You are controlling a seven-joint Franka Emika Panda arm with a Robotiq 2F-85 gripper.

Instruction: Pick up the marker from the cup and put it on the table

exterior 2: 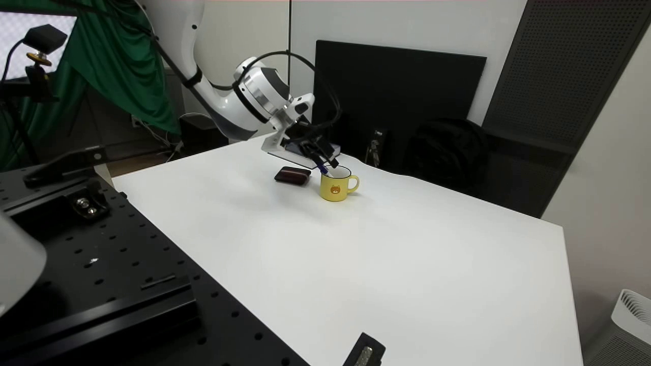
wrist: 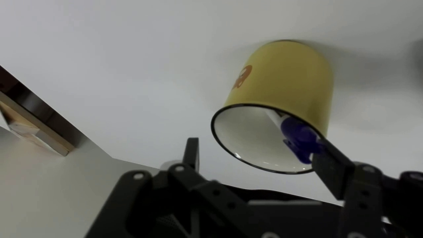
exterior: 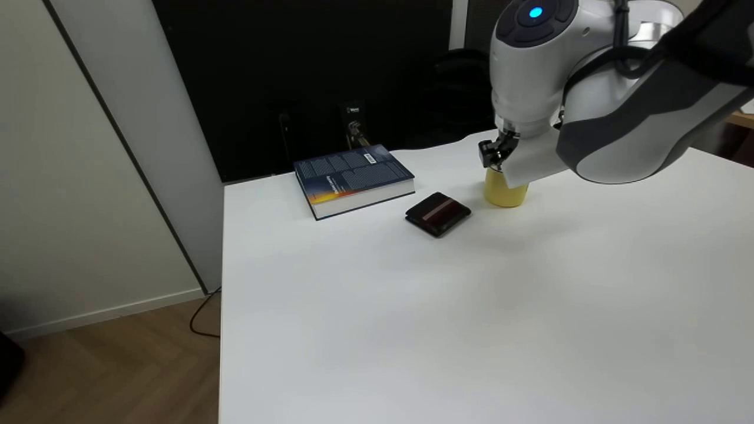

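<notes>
The yellow cup (wrist: 287, 76) stands upright on the white table (exterior: 377, 324); it shows in both exterior views (exterior: 505, 191) (exterior 2: 333, 191). The marker leans inside the cup with its dark blue cap (wrist: 299, 135) up at the rim; the cap also shows in an exterior view (exterior 2: 322, 169). Its lower white part is mostly hidden in the cup. My gripper (wrist: 259, 154) is open over the cup's mouth. In the wrist view its right finger overlaps the cap's end, and its left finger is outside the rim. I cannot tell whether the right finger touches the cap.
A dark wallet (exterior: 437, 213) lies close beside the cup, and a thick blue book (exterior: 356, 176) lies behind it near the table's back edge. A black panel (exterior 2: 396, 96) stands behind the table. A black perforated base plate (exterior 2: 152, 284) borders the table.
</notes>
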